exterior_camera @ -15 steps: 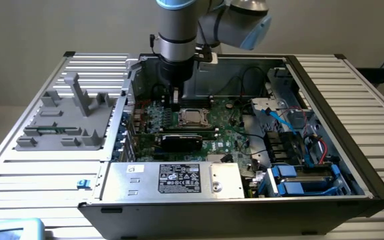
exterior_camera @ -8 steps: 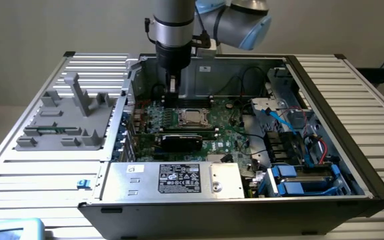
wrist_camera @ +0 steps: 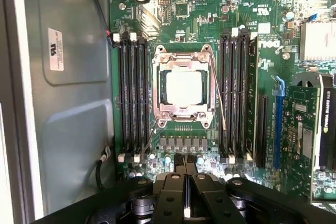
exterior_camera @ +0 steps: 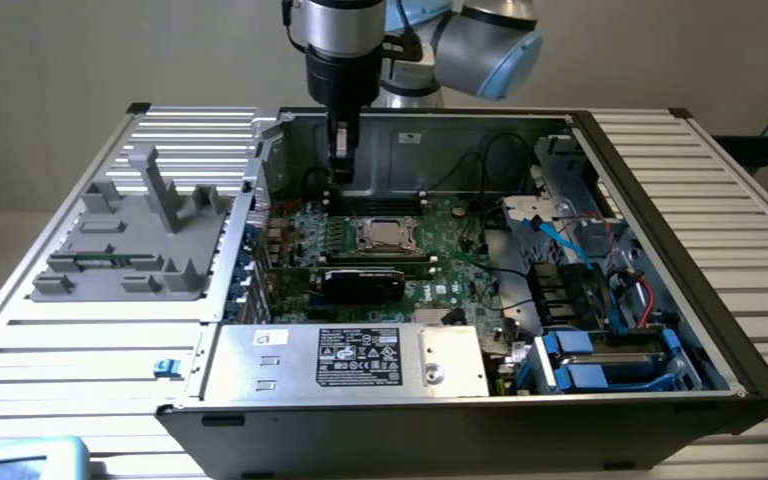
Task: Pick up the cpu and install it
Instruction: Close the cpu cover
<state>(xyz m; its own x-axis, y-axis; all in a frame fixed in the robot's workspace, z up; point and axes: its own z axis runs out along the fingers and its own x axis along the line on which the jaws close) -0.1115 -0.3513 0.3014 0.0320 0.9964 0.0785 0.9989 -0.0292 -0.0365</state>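
Observation:
The cpu (exterior_camera: 387,235) is a small silver square that lies flat inside the metal socket frame (wrist_camera: 157,109) on the green motherboard (exterior_camera: 458,260), in the middle of the open computer case. In the wrist view the cpu (wrist_camera: 182,87) sits straight ahead of the fingers, with a stretch of board between them. My gripper (exterior_camera: 341,172) hangs above the board near the case's back wall, a little toward the exterior view's left of the socket. Its two black fingers (wrist_camera: 176,182) are pressed together, so the gripper (wrist_camera: 185,162) is shut with nothing in it.
Black memory slots (wrist_camera: 131,98) (wrist_camera: 236,93) flank the socket. A black graphics card (exterior_camera: 364,283) lies in front of it, then the silver labelled power supply (exterior_camera: 357,360). Cables and blue drive bays (exterior_camera: 598,350) fill the exterior view's right. A grey parts tray (exterior_camera: 131,240) sits outside the case.

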